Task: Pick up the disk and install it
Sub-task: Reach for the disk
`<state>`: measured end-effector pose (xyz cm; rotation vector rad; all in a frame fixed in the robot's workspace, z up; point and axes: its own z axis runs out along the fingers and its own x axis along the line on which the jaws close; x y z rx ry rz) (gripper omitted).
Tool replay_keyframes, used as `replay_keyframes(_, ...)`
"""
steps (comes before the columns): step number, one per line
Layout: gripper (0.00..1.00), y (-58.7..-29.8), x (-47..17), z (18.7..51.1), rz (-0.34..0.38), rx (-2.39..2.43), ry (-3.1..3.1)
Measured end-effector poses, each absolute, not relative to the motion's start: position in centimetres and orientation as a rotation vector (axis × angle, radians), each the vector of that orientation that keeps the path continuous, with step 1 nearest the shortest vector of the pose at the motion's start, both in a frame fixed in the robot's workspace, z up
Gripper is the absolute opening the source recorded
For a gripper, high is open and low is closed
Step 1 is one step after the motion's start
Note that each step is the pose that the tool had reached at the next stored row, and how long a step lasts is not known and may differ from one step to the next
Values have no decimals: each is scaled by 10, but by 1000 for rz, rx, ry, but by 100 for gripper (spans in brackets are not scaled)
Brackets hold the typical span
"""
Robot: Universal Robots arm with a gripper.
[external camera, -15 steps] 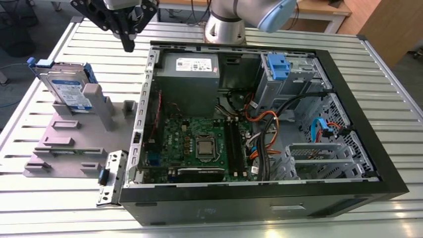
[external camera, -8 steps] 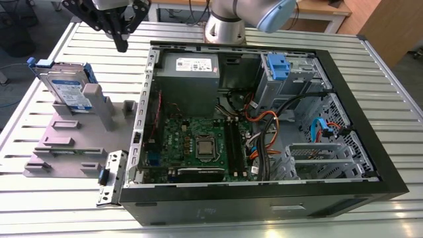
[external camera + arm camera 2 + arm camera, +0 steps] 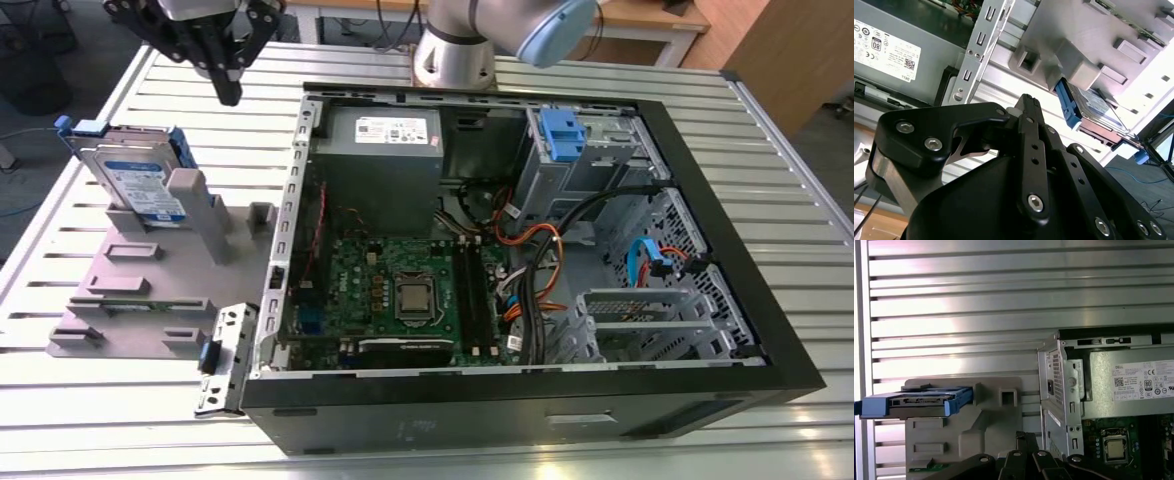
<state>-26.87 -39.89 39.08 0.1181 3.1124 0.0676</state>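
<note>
One ribbed tabletop [image 3: 774, 180] of bright aluminium slats carries everything. On it lies one open black computer case [image 3: 747, 370], a boxy steel shell holding one green motherboard [image 3: 400, 290] and one plain grey metal power supply [image 3: 380, 160] with a white sticker. Beside the case, toward the exterior view's left, sits one matte grey plastic fixture [image 3: 134, 290] with blocky slots and posts. The disk [image 3: 140, 190], a flat silver rectangle framed in blue plastic, stands tilted on edge in that fixture, at its far end; both wrist views show its blue frame against the grey posts. The black end effector [image 3: 230, 92] hangs above the tabletop near the disk, apart from it, its two fingers drawn together on nothing.
</note>
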Motion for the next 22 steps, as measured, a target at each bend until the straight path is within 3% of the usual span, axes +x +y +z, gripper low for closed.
replay_keyframes(22,11,-399,-313,388,68,118,3112)
